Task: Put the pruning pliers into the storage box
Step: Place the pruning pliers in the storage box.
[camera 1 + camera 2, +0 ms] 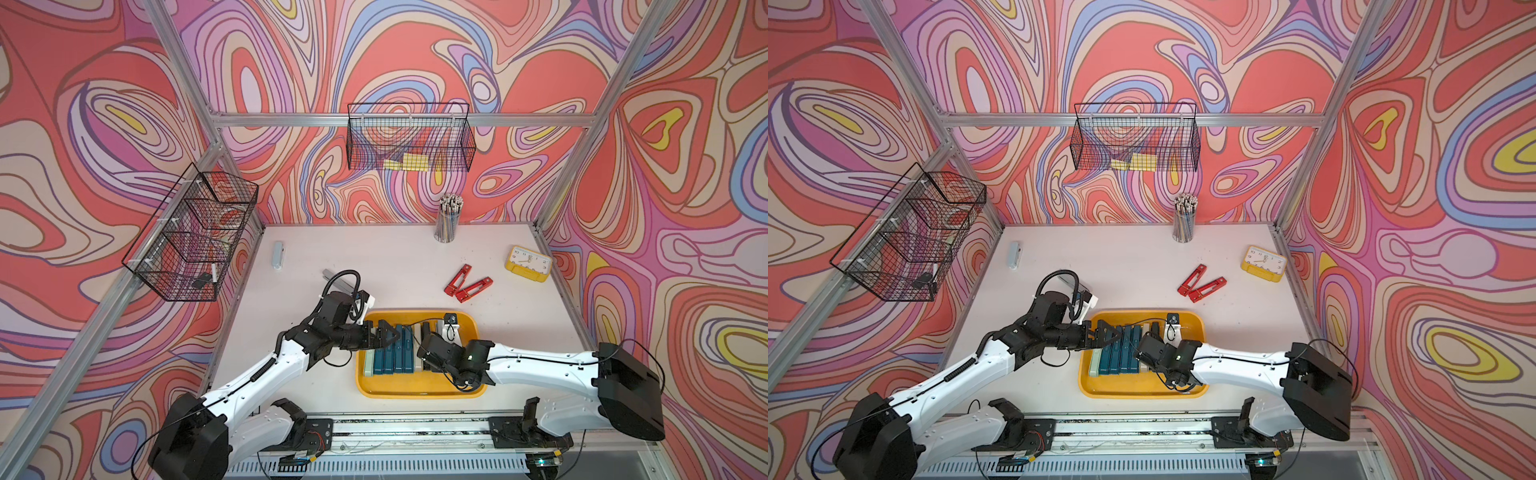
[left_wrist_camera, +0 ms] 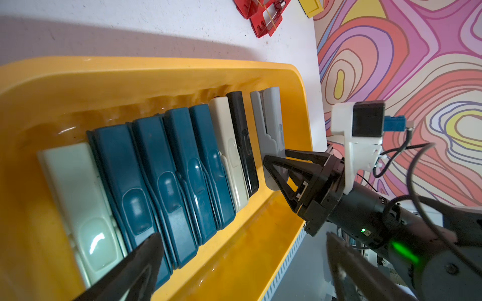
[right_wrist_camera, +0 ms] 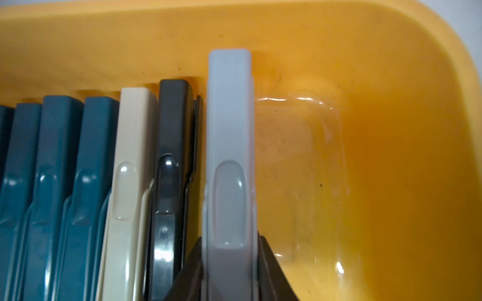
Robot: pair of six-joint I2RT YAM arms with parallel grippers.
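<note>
ok counted twelve pruning pliers (image 2: pixel 169 161) total, and eight of them are already in the yellow storage box (image 1: pixel 419 392), standing on edge in one tight row: one pale green (image 2: pixel 83 195) at the box's left end, then four teal (image 2: pixel 125 166), one beige (image 2: pixel 229 148), one black (image 2: pixel 242 140), and one grey (image 3: pixel 229 156) at the right end of the row with a small gap next to the black one. The right arm's (image 1: pixel 540 365) jaws are pinched narrow on the near end of that grey one. The left arm's (image 1: pixel 286 357) jaws are spread wide over the left part of the row with nothing in them. The right part of the box's floor is bare. The other four are on the tabletop (image 1: pixel 395 257) beyond the box: two red ones (image 1: pixel 473 288) lying in a V past its far right corner, one grey (image 1: pixel 277 255) well off past its far left corner, and one more grey (image 1: pixel 332 277) half hidden behind the left arm. Also out past the box: one yellow clock (image 1: pixel 528 264), one clear cup (image 1: pixel 447 226) crammed with pencils, and two black wire baskets, the one on the back wall (image 1: pixel 409 137) holding a couple of yellow blocks, the one on the side wall (image 1: pixel 191 237) split into compartments with small bits I can't make out
</note>
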